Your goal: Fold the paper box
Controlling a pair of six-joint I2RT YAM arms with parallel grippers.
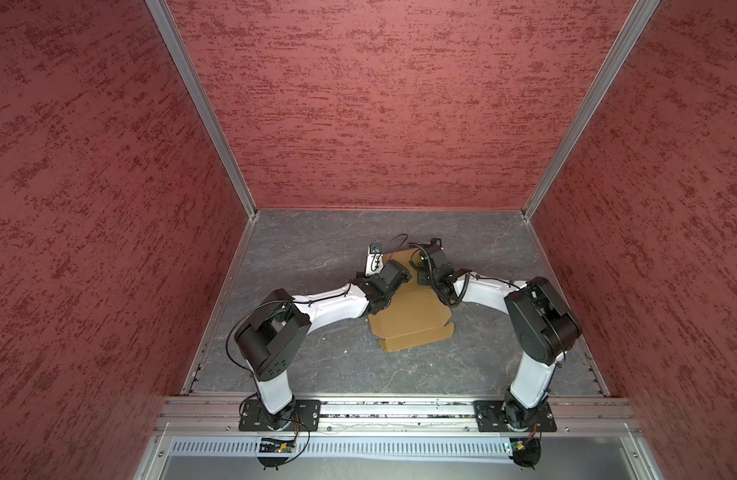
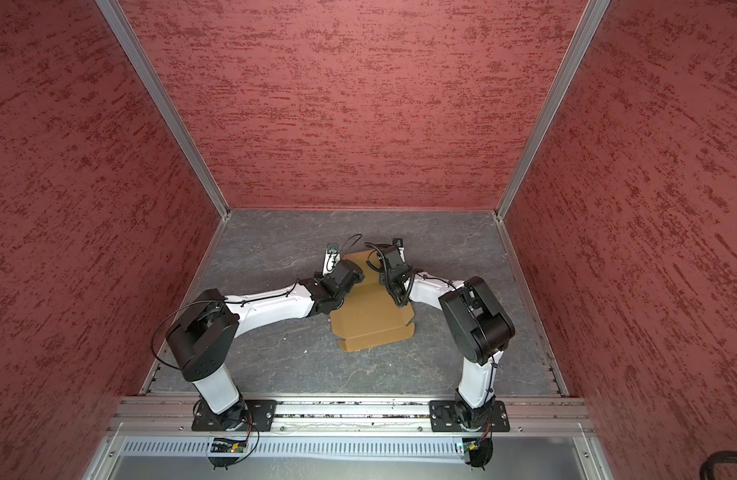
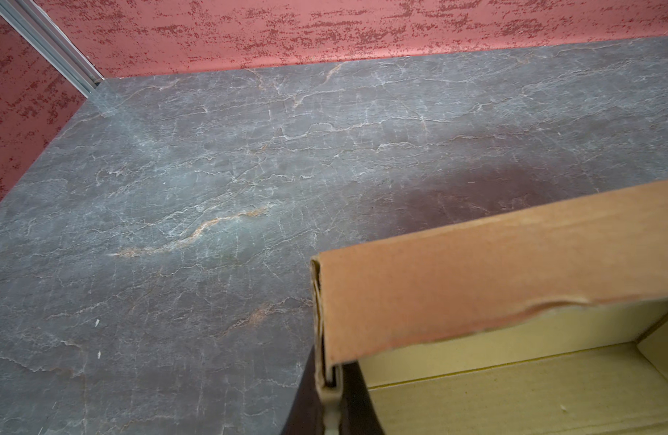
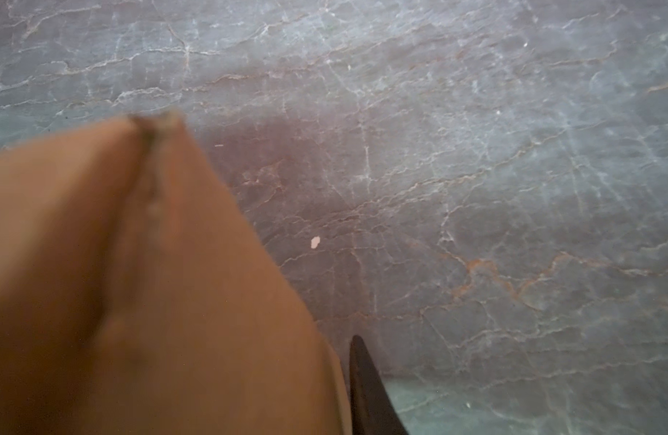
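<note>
The paper box (image 1: 412, 320) (image 2: 371, 324) is tan cardboard lying mid-table, its near flaps flat and its far end raised between my two wrists. In the left wrist view my left gripper (image 3: 330, 391) is shut on the corner end of an upright box wall (image 3: 475, 271), and the box's pale inner floor lies beside it. In the right wrist view the cardboard (image 4: 155, 301) fills the left side. One dark finger (image 4: 368, 395) of my right gripper (image 4: 345, 380) stands close beside its edge. The other finger is hidden behind the cardboard.
The table (image 1: 316, 365) is grey and marble-patterned, enclosed by red textured walls (image 1: 379, 104) with aluminium corner posts. The arm bases sit on a metal rail (image 1: 400, 409) at the front edge. A small pale scrap (image 4: 315, 242) lies on the table near the box.
</note>
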